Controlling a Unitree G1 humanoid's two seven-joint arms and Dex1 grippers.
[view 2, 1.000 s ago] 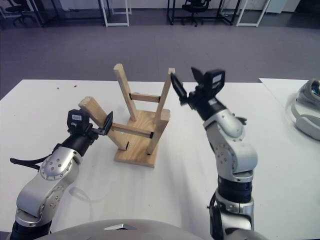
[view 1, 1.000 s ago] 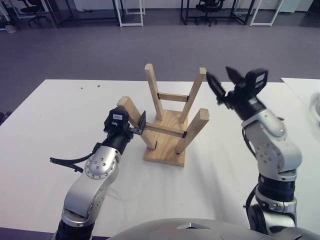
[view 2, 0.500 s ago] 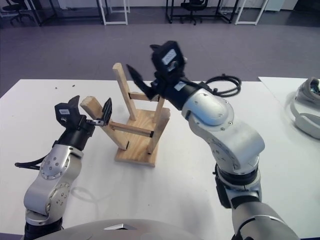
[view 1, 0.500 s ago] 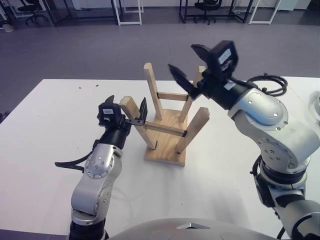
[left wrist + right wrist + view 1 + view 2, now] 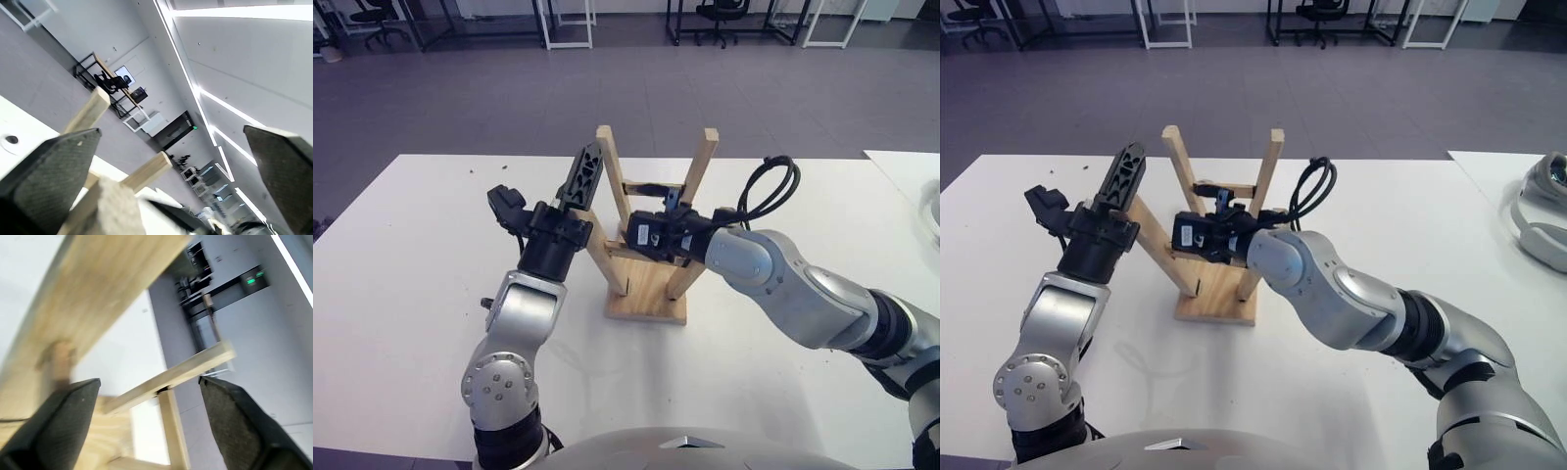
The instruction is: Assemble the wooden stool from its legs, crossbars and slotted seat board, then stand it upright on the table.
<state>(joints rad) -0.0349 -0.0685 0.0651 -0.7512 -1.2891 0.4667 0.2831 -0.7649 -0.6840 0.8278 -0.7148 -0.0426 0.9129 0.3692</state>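
Righting the inverted stool (image 5: 698, 166), resting on its seat board (image 5: 651, 302), should start with firm grips: left gripper (image 5: 545, 186) gapes around a leg (image 5: 607, 259) above the board, right gripper (image 5: 658, 208) gapes near the rear crossbar (image 5: 1239, 191)

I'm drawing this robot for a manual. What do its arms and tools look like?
The left arm and right arm are rounded silver-grey shells with black joints. A black cable loops off the right arm. The left tool and right tool are black, each with two tapered fingers bearing finely textured dark pads. A small white label sits on the right tool's body.
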